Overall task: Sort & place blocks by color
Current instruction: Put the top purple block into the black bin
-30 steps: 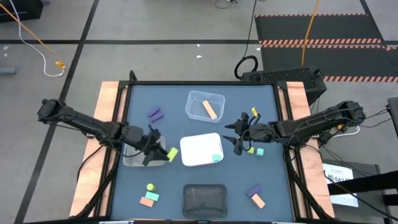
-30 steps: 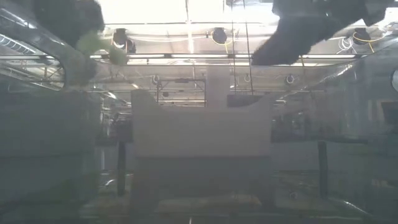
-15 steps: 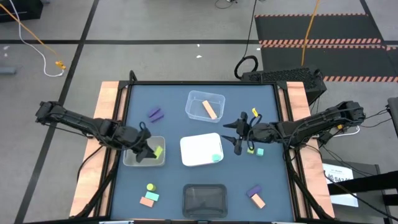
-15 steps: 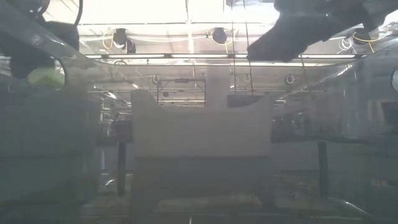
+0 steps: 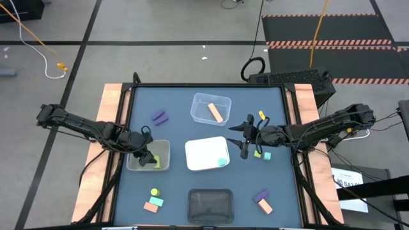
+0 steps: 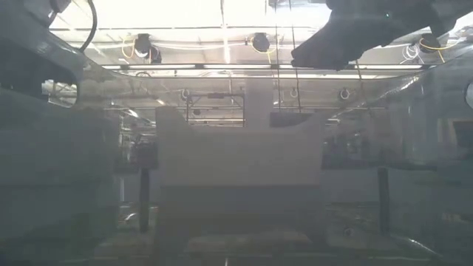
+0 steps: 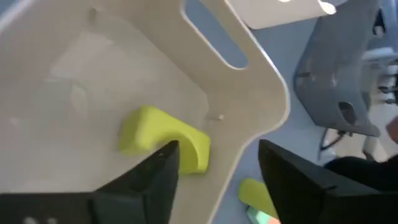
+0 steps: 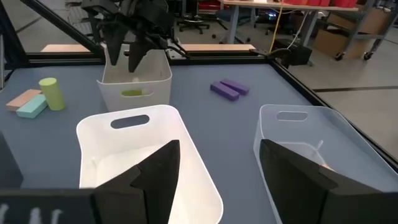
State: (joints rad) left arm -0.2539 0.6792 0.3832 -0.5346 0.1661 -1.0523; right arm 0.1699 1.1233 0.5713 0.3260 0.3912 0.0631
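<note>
Left arm reaches in from the table's left edge, elbow out wide, forearm angled toward the middle. Left gripper [image 5: 146, 155] points down, fingers [image 7: 146, 183] spread apart, nothing between them.

Right arm comes in from the right edge, stretched nearly level toward the table's middle. Right gripper [image 5: 243, 138] hangs above the surface, fingers [image 8: 146, 174] parted, nothing held.

Left claw [image 5: 148, 158] is over the bin [image 5: 163, 145], one block [image 7: 163, 137] inside just beneath it, another block [image 7: 256, 191] outside on the worktop [image 5: 179, 105].
</note>
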